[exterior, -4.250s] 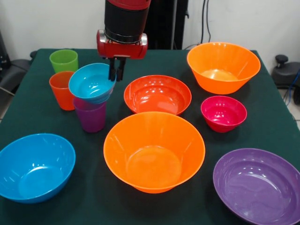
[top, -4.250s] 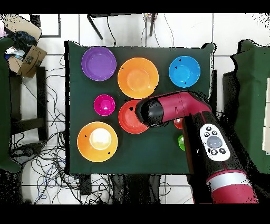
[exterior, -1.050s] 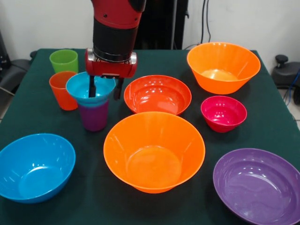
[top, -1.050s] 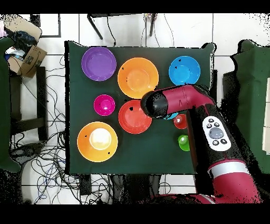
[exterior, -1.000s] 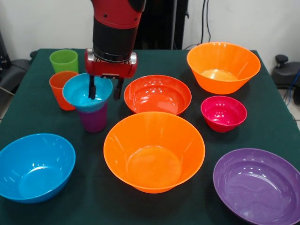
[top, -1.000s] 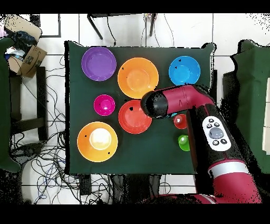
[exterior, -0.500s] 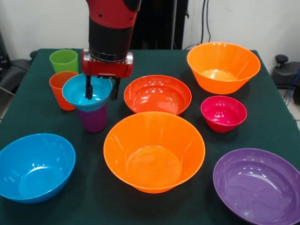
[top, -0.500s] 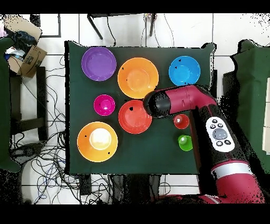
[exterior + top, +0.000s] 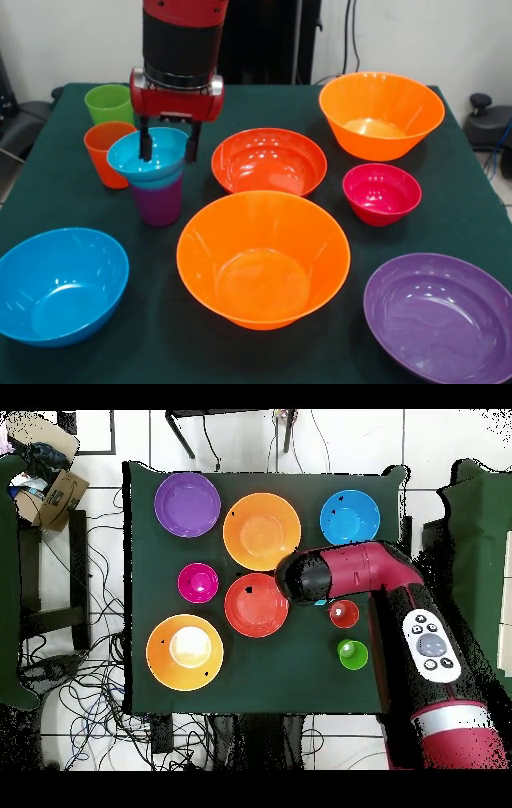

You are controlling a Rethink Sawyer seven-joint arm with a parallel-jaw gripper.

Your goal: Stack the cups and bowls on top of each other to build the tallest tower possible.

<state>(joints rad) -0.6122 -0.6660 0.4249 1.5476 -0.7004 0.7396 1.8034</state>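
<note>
A red and black robot arm reaches down from the top of the front view over a table (image 9: 240, 104) covered in dark green cloth. Its gripper (image 9: 166, 146) hangs over a small teal-blue bowl (image 9: 148, 156), which sits a little tilted on the mouth of an upright purple cup (image 9: 158, 202). The two dark fingers (image 9: 145, 144) are spread apart: one dips inside the bowl, the other stands just outside its rim, and the rim lies between them without being squeezed. Just beside this short stack, on the viewer's left, stands an orange cup (image 9: 102, 152), and behind that a green cup (image 9: 109, 103). To the right of the stack rests a shallow red-orange bowl (image 9: 269, 161). In front of it, near the middle of the table, sits a large orange bowl (image 9: 263, 258). A second large orange bowl (image 9: 381, 114) stands at the far right corner, with a small magenta bowl (image 9: 382, 193) just in front of it. A large blue bowl (image 9: 60, 284) occupies the near left corner and a large purple bowl (image 9: 442, 316) the near right. From overhead, the arm (image 9: 350, 571) covers the stack almost entirely.
</note>
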